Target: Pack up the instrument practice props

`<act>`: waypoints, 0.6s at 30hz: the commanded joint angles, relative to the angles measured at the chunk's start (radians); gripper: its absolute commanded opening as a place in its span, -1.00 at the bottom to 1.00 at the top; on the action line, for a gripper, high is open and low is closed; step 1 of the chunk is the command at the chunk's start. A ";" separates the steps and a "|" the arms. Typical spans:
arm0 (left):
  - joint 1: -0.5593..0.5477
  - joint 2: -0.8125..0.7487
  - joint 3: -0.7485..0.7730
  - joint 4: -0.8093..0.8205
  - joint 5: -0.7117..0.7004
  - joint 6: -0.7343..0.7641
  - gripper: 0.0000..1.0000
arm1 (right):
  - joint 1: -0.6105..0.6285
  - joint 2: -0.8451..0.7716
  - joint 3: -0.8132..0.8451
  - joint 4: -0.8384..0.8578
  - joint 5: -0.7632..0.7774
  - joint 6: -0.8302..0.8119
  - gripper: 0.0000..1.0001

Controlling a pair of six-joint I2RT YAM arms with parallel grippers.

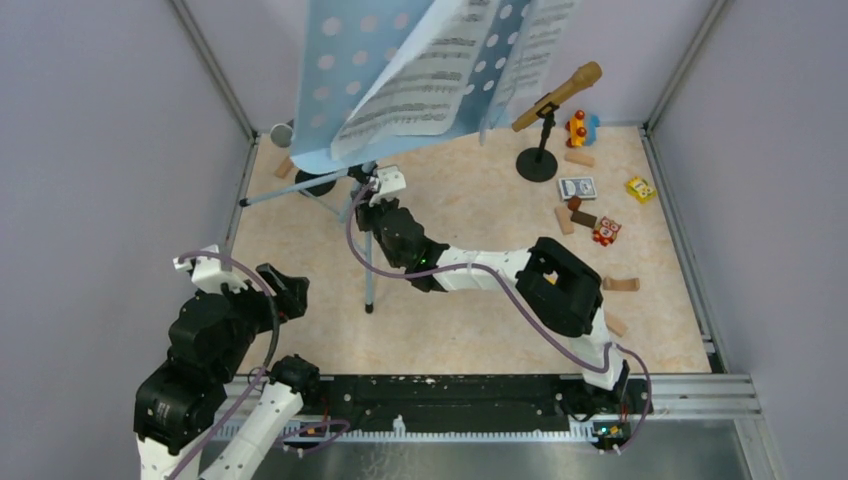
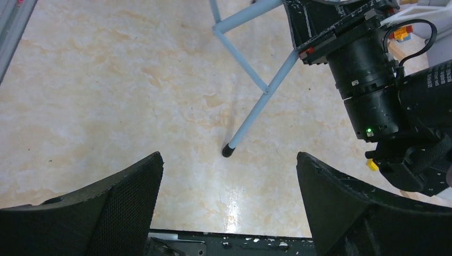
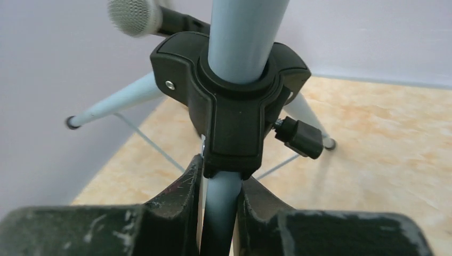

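The light blue hole-punched music desk [image 1: 335, 60] stands at the back on pale blue tripod legs [image 1: 369, 270], with white music sheets [image 1: 430, 85] leaning on it. My right gripper [image 3: 221, 170] [image 1: 377, 198] is shut on the stand's pole [image 3: 219, 208], just under the black tripod hub [image 3: 232, 117]. A gold microphone [image 1: 560, 93] rests in a black round-based holder [image 1: 537, 163] at the back right. A second microphone's grey mesh head [image 3: 134, 17] [image 1: 283, 132] shows behind the stand. My left gripper [image 2: 229, 160] [image 1: 288, 292] is open and holds nothing, near one tripod foot [image 2: 228, 151].
Wooden blocks [image 1: 620, 284], colourful toys [image 1: 606, 231], a yellow toy [image 1: 640, 189] and a small card box [image 1: 577, 187] lie along the right side. Grey walls close in the left, back and right. A metal rail [image 1: 690, 395] runs along the near edge.
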 commanded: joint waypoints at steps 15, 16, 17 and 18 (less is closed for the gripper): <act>-0.004 -0.016 -0.030 0.062 0.026 -0.006 0.97 | 0.015 0.067 0.280 -0.455 0.059 -0.347 -1.00; -0.004 -0.017 -0.031 0.062 0.024 -0.005 0.97 | 0.016 0.065 0.279 -0.463 0.058 -0.346 -1.00; -0.004 -0.017 -0.033 0.062 0.023 -0.005 0.97 | 0.015 0.065 0.278 -0.473 0.060 -0.343 -1.00; -0.004 -0.018 -0.035 0.063 0.024 -0.003 0.97 | 0.015 0.063 0.276 -0.484 0.066 -0.341 -1.00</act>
